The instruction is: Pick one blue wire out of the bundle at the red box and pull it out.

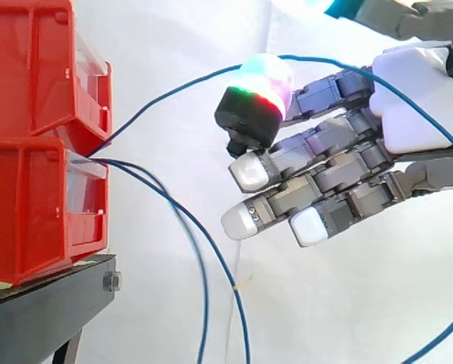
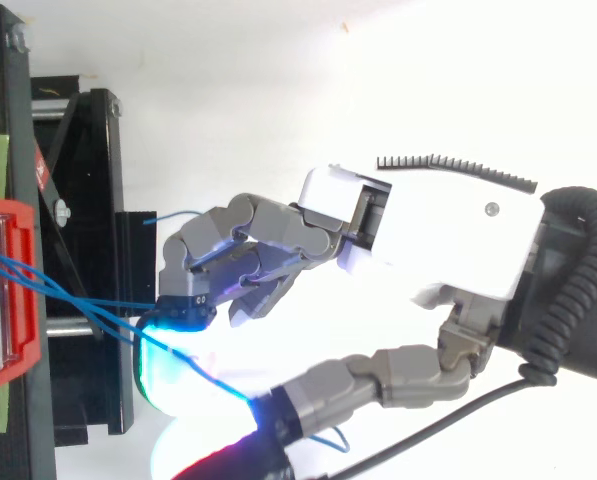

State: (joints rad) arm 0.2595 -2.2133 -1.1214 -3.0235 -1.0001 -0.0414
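Observation:
Two stacked red bins stand at the left on a black stand. Several thin blue wires come out of the gap between the bins. One blue wire rises to the right, passes behind a finger's glowing pad and runs on across the palm to the right edge. In the top view this wire crosses the gap between the fingertips and the thumb. My hand reaches in from the right, its fingers curled towards the thumb's side, the thumb held apart. It stands a short way off the bins.
Two other blue wires hang from the bins down past the stand. A white curtain hangs behind. From above, the red bin sits at the left edge beside the stand's black frame.

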